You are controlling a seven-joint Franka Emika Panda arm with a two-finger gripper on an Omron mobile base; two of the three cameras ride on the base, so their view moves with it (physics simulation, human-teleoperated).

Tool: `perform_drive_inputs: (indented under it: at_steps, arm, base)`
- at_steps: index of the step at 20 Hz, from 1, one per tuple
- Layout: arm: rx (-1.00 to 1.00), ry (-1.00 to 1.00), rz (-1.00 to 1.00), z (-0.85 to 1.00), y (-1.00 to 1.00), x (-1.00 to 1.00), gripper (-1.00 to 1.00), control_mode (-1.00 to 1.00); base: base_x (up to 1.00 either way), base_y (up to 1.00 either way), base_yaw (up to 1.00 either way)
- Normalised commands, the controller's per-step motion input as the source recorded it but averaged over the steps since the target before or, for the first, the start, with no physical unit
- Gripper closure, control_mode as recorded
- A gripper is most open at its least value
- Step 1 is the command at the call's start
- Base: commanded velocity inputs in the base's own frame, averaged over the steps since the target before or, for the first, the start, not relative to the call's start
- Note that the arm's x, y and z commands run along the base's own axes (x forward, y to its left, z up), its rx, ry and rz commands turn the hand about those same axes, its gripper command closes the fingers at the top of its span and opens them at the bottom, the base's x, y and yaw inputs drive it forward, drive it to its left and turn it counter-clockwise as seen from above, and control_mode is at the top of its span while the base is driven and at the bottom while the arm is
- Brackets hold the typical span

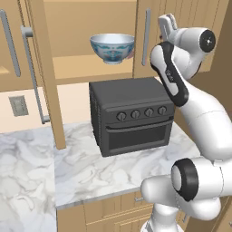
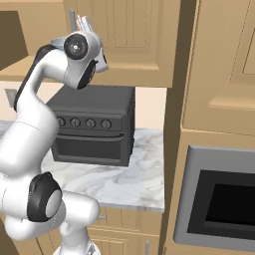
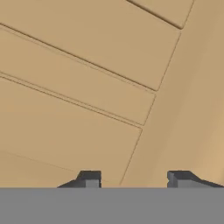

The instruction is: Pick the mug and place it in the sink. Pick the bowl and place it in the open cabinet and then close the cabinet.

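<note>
Bowl (image 1: 112, 48) is already on the wooden shelf (image 1: 77, 65) inside the open cabinet (image 1: 45, 72), sitting upright, off to the left of my gripper (image 1: 168, 23) and a bit below it; I'd call that step done; gripper is up high by the closed right-hand door (image 1: 156, 31), near its silver handle (image 1: 147, 37); in the hand view the gripper (image 3: 135, 179) has its fingertips (image 3: 89, 179) apart with only panelled wood ahead, so nothing grasped, released; whether the jaws are closing or parked I can't say from this angle; open door (image 1: 43, 68) swings out well to the left of the gripper, over the counter (image 1: 90, 167); black toaster oven (image 1: 130, 115) sits below the gripper; what's left as I read it: close that cabinet door; mug and sink I can't vouch for from here.
</note>
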Motion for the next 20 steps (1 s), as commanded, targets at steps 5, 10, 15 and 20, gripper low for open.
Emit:
perform_drive_inputs:
  at_steps: [5, 10, 15, 20]
  arm:
    - [0.01, 0.04, 0.0, -0.05, 0.0, -0.14, -1.0, -1.0]
    - [0.05, 0.0, -0.03, -0.06, 0.0, -0.98, -1.0, -1.0]
    - [0.03, -0.04, -0.01, -0.02, 0.0, -1.0, -1.0, -1.0]
    - [0.0, -0.09, 0.0, 0.22, 0.0, -1.0, -1.0, -1.0]
  base:
    - [0.0, 0.0, 0.0]
    - [0.0, 0.0, 0.0]
    - [0.0, 0.0, 0.0]
    - [0.0, 0.0, 0.0]
